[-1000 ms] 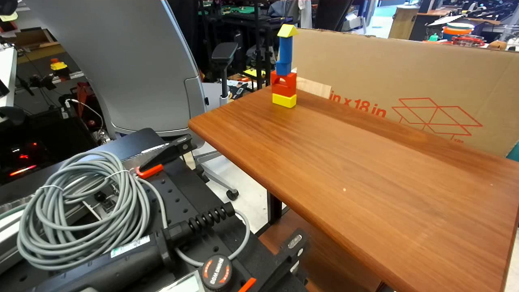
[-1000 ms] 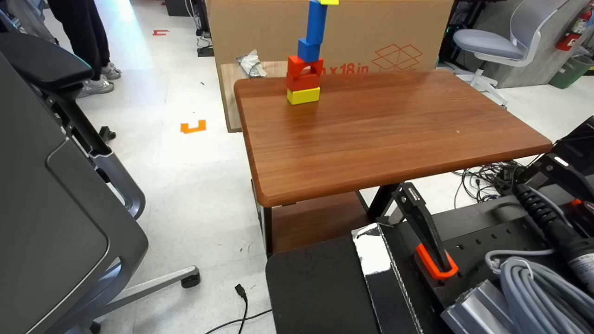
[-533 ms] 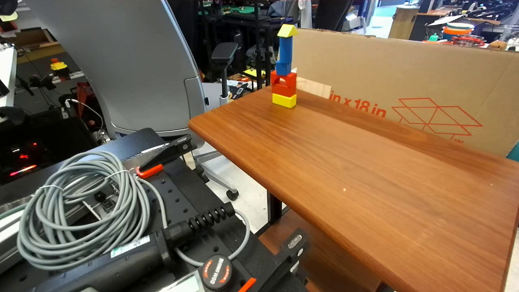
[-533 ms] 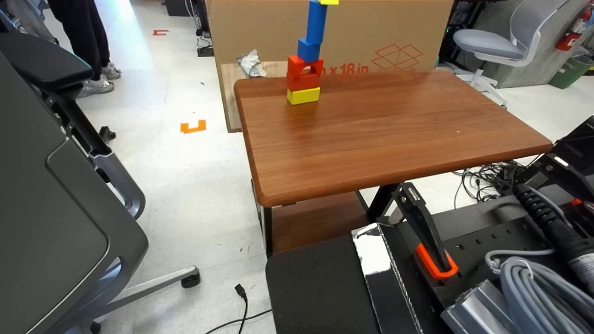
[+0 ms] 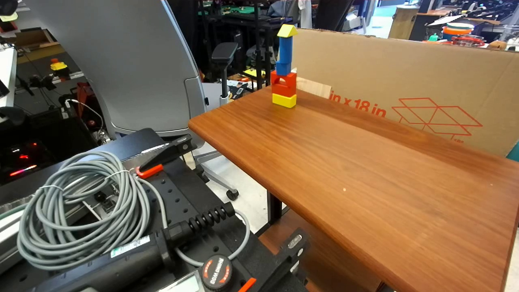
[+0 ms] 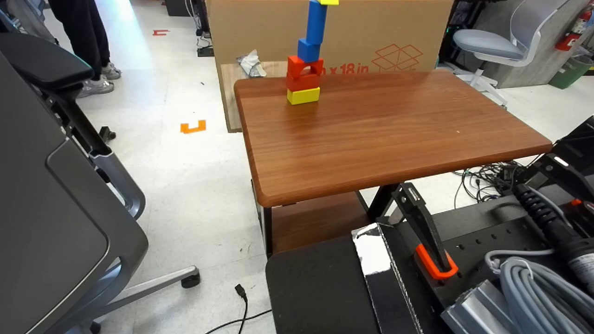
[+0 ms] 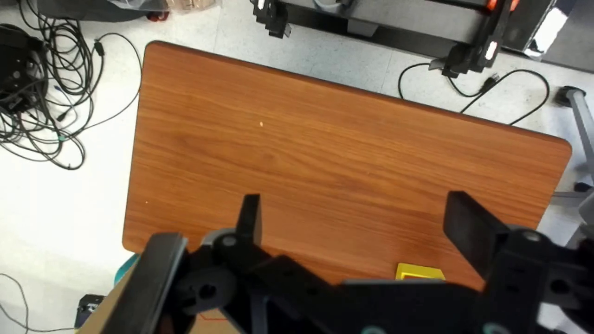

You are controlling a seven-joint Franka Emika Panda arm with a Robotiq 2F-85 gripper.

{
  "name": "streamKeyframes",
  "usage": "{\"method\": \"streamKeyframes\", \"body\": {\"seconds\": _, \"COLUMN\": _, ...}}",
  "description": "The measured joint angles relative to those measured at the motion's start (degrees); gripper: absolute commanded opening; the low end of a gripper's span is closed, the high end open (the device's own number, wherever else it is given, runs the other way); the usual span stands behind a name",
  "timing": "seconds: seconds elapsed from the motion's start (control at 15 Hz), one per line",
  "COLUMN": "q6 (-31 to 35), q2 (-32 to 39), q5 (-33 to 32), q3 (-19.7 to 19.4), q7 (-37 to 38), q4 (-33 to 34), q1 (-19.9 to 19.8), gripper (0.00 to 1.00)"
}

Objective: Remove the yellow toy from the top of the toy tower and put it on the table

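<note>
- Atop the toy tower (image 5: 283, 68), the yellow toy (image 5: 287, 31) is left unmoved in both exterior views (removal is presumably awaited).
- In the wrist view, the gripper (image 7: 352, 211) is spread wide, empty.

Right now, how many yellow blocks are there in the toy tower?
2: the yellow toy on top of the toy tower, and the wide yellow block at its foot, on the table. Both exterior views show them; more hidden behind seem unlikely, but can't be ruled out.
</note>
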Motion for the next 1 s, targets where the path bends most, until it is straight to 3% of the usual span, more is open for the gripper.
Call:
{"method": "streamKeyframes", "body": {"seconds": 0.47, "q6": 0.52, "q2": 14.29, "q5": 4.78, "q3": 1.37, "q7": 1.15, "q4": 14.45, "q1": 3.06, "gripper": 1.0}}
{"method": "streamKeyframes", "body": {"seconds": 1.0, "q6": 3.27, "q2": 26.67, "q5": 7.94, "q3": 2.07, "q7": 9.08, "q4": 23.24, "q1": 5.49, "gripper": 1.0}}
